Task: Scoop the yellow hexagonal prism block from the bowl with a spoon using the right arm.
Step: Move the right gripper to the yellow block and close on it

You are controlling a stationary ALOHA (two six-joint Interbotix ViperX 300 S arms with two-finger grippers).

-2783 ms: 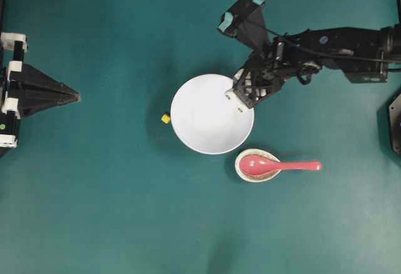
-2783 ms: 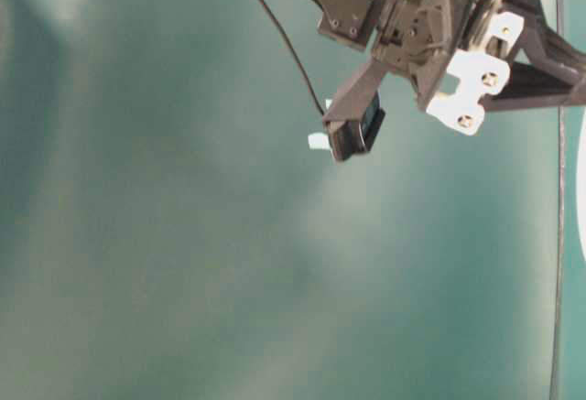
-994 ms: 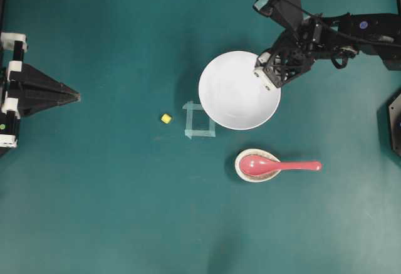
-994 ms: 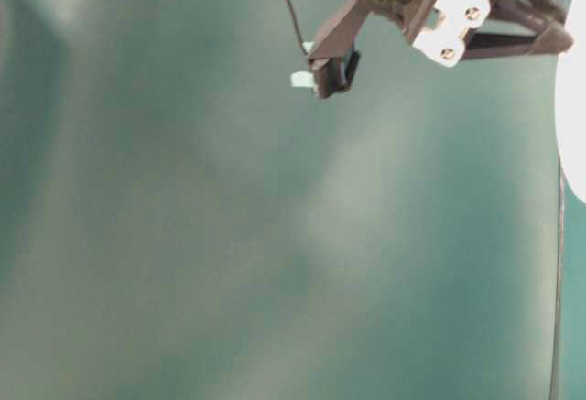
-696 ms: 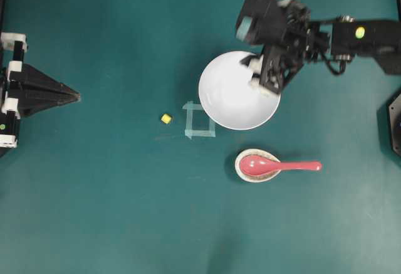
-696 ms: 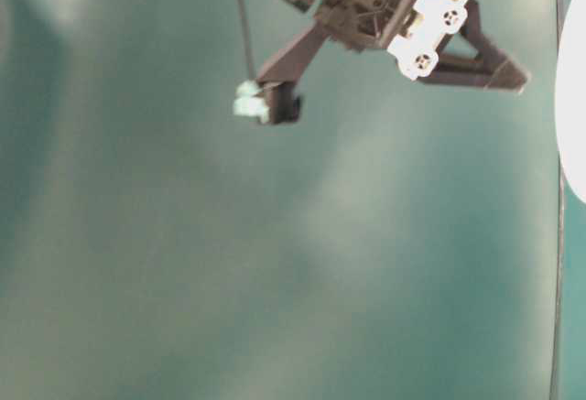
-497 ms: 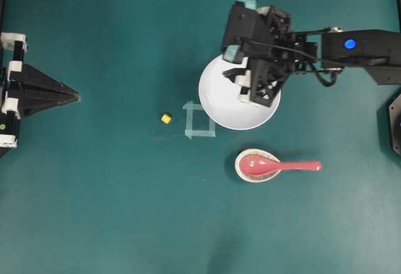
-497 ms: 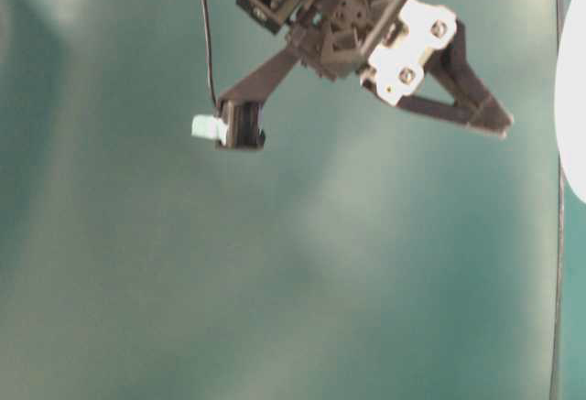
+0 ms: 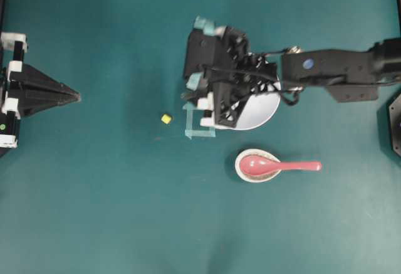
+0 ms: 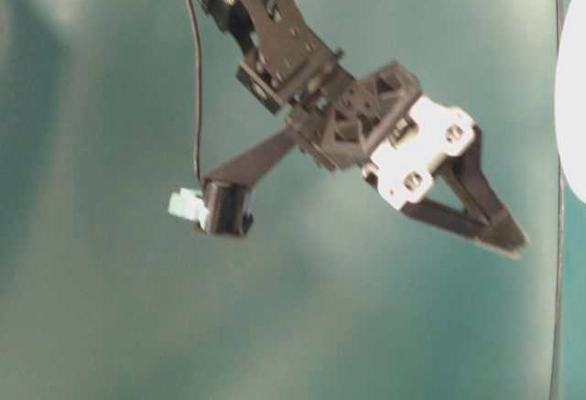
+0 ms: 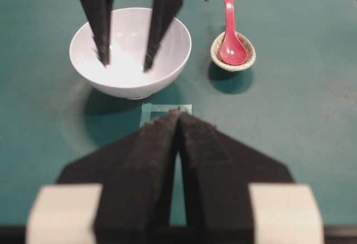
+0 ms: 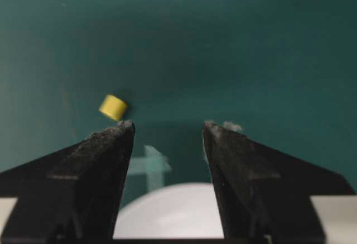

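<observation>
The yellow hexagonal prism block (image 9: 166,118) lies on the green table, left of the white bowl (image 9: 268,108) and outside it. The bowl (image 11: 177,46) holds nothing. My right gripper (image 12: 165,125) is open and empty. It hangs above the bowl's left rim and points towards the block (image 12: 113,107), which lies a short way beyond its left fingertip. The right arm (image 9: 326,73) reaches in from the right and covers much of the bowl. The pink-red spoon (image 9: 294,165) rests with its scoop in a small speckled dish (image 9: 239,160). My left gripper (image 9: 75,96) is shut at the far left.
A pale tape square (image 9: 190,130) is stuck to the table between the block and the bowl, partly under the right gripper. The dish (image 11: 249,58) with the spoon (image 11: 230,37) stands just below and right of the bowl.
The bowl was dragged up and right off the tape square, uncovering it. In the last second the right gripper swung from over the bowl's middle leftward to its left rim. The left arm stayed still.
</observation>
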